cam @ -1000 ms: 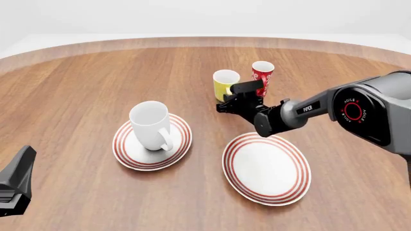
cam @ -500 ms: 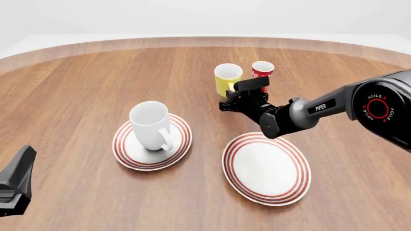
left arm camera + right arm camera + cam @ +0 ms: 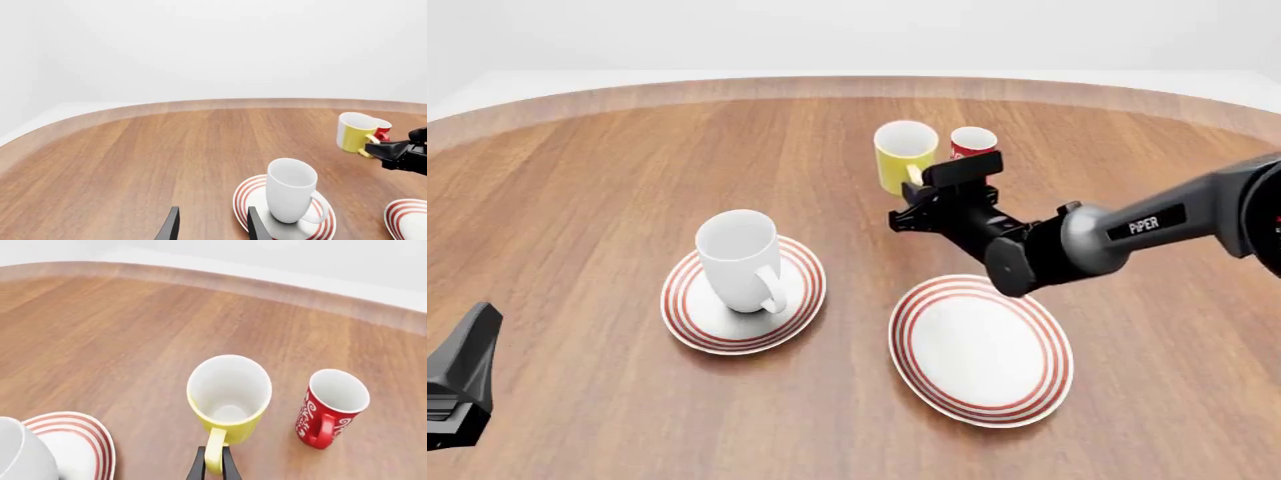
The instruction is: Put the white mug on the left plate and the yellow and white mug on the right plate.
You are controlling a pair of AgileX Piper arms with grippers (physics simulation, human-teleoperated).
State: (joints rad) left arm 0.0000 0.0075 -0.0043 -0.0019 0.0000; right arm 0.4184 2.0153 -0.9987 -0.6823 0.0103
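The right gripper [image 3: 213,467] pinches the handle of the small yellow, white-lined mug [image 3: 229,396], held beside the slim red patterned cup [image 3: 329,407], presumably for carrying to the empty red-ringed right plate [image 3: 981,349]; the large plain white ceramic mug [image 3: 741,260] already stands on the left red-ringed plate [image 3: 689,312]; the left gripper [image 3: 209,227] idles, fingers parted.

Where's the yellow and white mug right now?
In the front view, the yellow and white mug is right of centre at the far side, beside the red cup; the right gripper is closed on its handle.
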